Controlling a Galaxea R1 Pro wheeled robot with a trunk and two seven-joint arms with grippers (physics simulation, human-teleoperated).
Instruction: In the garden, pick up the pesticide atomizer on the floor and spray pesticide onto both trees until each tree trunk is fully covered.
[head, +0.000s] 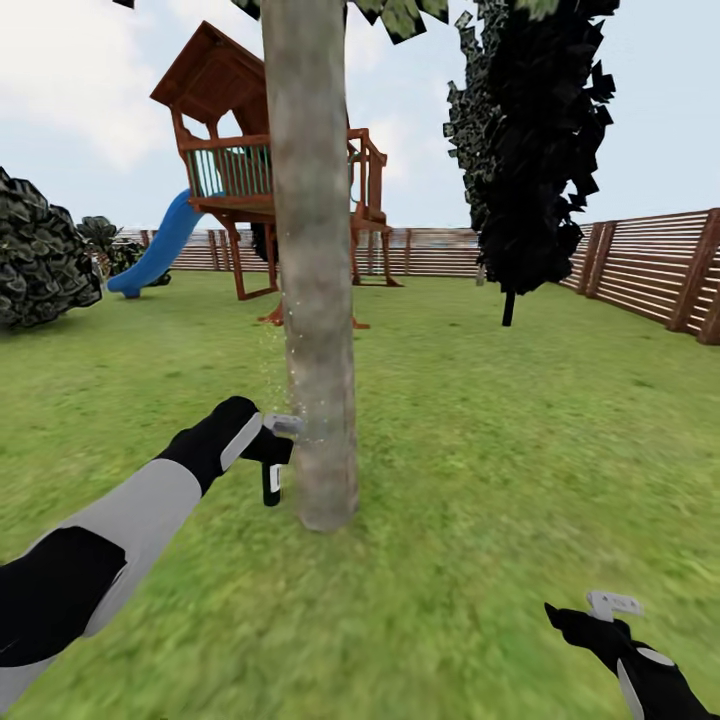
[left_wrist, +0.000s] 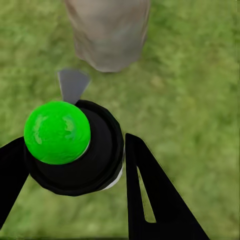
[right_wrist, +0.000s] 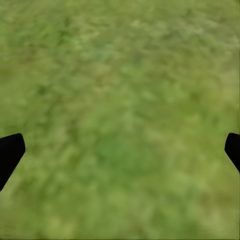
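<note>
Left gripper (head: 268, 447) outstretched, clamping atomizer (head: 272, 480) beside trunk (head: 315, 300), right gripper (head: 600, 615) low (spread wide)

Grey-and-black arms, black pincers, black fingertips (head: 612, 603)

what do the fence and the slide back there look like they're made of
Fence: looks like wood, brown horizontal slats between darker posts, matte. Slide: probably plastic, a smooth, uniformly blue curved chute; this simulator render leaves the material open.
</note>
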